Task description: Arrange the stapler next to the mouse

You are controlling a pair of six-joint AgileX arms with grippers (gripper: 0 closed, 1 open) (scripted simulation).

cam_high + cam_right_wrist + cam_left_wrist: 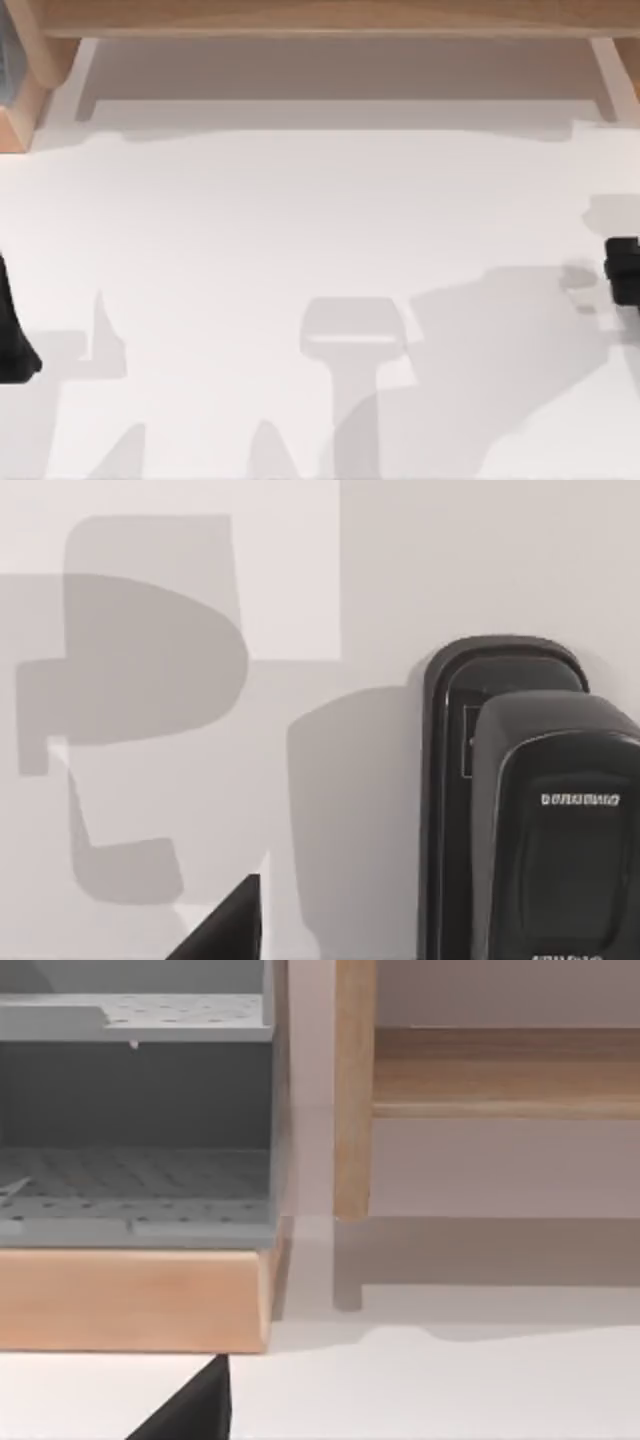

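The stapler is a black bar with pale lettering on top, lying flat on the white table in the right wrist view. A black part of my right gripper shows beside it, apart from it and not touching. A black shape sits at the table's right edge in the top view; I cannot tell whether it is the stapler or the right arm. My left arm is parked at the left edge, and a dark part of its gripper shows in the left wrist view. The mouse is out of view.
A wooden shelf runs along the back of the table on pale legs. At the back left stands a grey perforated rack on a wooden base, next to a wooden post. Soft shadows fall across the white tabletop.
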